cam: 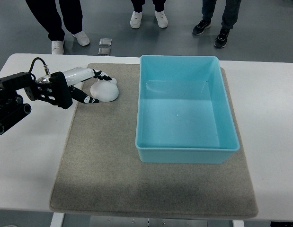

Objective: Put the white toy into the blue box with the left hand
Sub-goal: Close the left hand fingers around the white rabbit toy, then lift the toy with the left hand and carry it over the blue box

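My left hand (87,87) reaches in from the left, its fingers spread around the white toy (105,90) without closing on it. The toy, a smooth rounded lump with two small bumps pointing far, sits on the coarse grey mat (103,165), left of the glossy rectangular blue box (186,156) on the white desk (28,165).

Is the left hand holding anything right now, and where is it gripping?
Not clearly: the left hand has its fingers around the left side of the rounded white toy, which sits on the grey mat.
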Motion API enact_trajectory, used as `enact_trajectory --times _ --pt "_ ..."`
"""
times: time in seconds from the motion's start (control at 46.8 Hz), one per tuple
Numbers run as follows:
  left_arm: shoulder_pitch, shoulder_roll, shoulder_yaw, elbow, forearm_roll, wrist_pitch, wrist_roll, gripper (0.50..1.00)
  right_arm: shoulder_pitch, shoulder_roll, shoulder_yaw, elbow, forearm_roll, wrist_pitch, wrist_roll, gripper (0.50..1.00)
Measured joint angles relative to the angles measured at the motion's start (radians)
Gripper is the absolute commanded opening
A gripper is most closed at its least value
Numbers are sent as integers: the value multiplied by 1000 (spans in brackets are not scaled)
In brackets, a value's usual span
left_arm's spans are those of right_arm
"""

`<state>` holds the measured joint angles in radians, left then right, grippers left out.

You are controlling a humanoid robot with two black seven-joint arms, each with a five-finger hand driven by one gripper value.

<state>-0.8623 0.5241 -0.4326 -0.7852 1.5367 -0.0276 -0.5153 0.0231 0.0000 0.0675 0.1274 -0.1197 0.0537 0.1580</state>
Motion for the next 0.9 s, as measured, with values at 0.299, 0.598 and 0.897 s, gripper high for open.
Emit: enact_trajectory --times 0.299,0.598,0.897 --pt "0 -16 1 0 -1 0 -2 500 0 0 0 0 0 0 0 936" --pt "-14 -9 -12 -12 -19 40 0 500 0 0 0 0 0 0 0 936" --pt "-95 23 -118 -31 -22 51 0 500 0 0 0 0 0 0 0 936"
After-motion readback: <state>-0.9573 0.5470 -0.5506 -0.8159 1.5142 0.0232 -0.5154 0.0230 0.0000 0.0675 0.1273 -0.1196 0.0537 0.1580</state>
